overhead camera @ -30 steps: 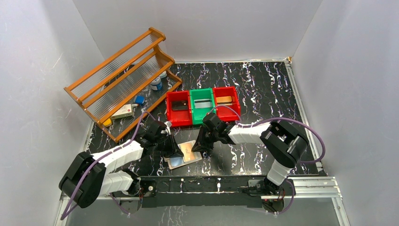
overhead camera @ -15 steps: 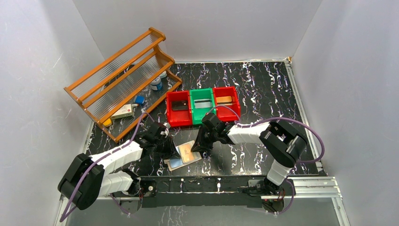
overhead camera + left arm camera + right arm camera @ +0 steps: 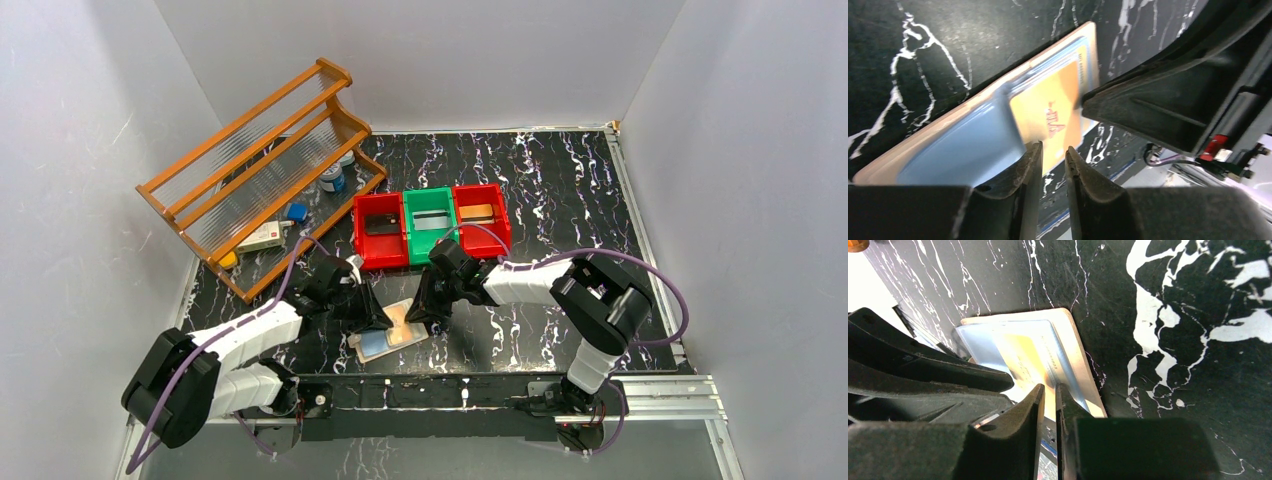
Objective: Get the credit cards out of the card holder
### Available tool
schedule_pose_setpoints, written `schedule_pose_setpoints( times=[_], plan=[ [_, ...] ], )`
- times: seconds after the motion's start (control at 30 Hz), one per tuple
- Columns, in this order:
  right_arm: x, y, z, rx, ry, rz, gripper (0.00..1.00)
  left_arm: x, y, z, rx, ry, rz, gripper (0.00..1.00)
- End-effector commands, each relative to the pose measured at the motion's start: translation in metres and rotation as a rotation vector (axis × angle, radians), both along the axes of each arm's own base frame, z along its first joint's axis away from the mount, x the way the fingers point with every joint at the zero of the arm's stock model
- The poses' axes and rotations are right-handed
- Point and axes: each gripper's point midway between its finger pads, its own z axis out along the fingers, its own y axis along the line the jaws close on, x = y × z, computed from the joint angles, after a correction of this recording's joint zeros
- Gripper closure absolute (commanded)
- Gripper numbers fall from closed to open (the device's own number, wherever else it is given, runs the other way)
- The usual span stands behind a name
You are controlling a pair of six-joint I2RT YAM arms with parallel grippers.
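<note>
The card holder (image 3: 392, 340) lies open on the surface directly under both claws, pale blue sleeves facing up. An orange card (image 3: 1050, 110) is still tucked into the sleeve just ahead of the left claw (image 3: 1050, 152). That claw stands only a narrow slit open above the card and grips nothing. The right claw (image 3: 1049, 395) is nearly closed at the holder's edge on its own side. Its camera is too close for me to say whether card, sleeve or nothing sits between the fingers. So the step in hand looks like pulling out this last card: one claw needs to pin the holder down while the other catches the card's free edge and slides it out flat. Only the top view shows the bins (image 3: 429, 192) well beyond both claws, with a dark card (image 3: 381, 224), a silvery card (image 3: 431, 221) and another orange one (image 3: 477, 212) inside. The wrist views and the top view all show the card in its sleeve.
</note>
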Motion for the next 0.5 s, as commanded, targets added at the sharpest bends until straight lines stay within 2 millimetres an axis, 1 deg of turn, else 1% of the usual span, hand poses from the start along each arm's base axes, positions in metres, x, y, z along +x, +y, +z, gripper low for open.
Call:
schedule_pose_setpoints(
  times=[0.0,0.03,0.07,0.1,0.23,0.3,0.37,0.47],
  plan=[
    [-0.007,-0.010,-0.019,-0.066,0.032,0.002,0.77,0.006,-0.017,0.013,-0.126,-0.024,0.025,0.76],
    [-0.009,-0.012,-0.029,-0.087,0.054,-0.001,0.77,0.006,-0.016,0.010,-0.129,-0.014,0.036,0.76],
    [-0.011,-0.013,-0.032,-0.094,0.065,-0.002,0.77,0.004,-0.015,0.006,-0.132,-0.005,0.046,0.75],
    [-0.012,-0.014,-0.033,-0.095,0.071,-0.003,0.77,0.003,-0.015,0.003,-0.139,0.003,0.058,0.73],
    [-0.017,-0.016,-0.037,-0.087,0.095,-0.008,0.77,-0.004,-0.010,-0.007,-0.190,0.031,0.113,0.72],
    [-0.018,-0.017,-0.038,-0.085,0.098,-0.014,0.77,-0.005,-0.007,-0.007,-0.201,0.029,0.129,0.69],
    [-0.018,-0.018,-0.038,-0.090,0.099,-0.017,0.77,-0.005,-0.003,-0.007,-0.187,0.023,0.141,0.61],
    [-0.018,-0.020,-0.040,-0.106,0.100,-0.022,0.76,-0.003,0.001,-0.001,-0.166,-0.003,0.142,0.57]
  ],
)
